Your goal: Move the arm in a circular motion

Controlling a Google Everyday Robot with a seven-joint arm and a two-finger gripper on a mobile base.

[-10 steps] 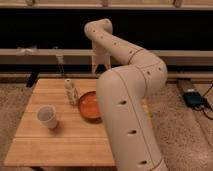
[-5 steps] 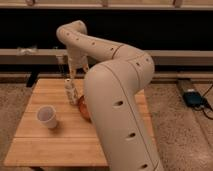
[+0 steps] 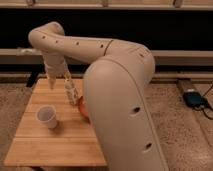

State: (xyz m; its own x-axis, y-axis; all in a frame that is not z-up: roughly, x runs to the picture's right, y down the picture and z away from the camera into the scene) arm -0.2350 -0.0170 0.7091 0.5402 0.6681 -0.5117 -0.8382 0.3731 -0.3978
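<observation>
- The arm point(image 3: 118, 100) is stretching its long axis toward the picture's left, then bending to point straight down.
- Its jaws are hanging over the worktop point(image 3: 30, 150); their opening cannot be told.
- A bottle point(image 3: 71, 93) is standing just beside the jaws.

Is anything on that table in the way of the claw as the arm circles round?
The gripper hangs over the far side of the table. A small bottle stands close beside it and may be in its path; the white cup and orange bowl sit nearer the camera.
</observation>
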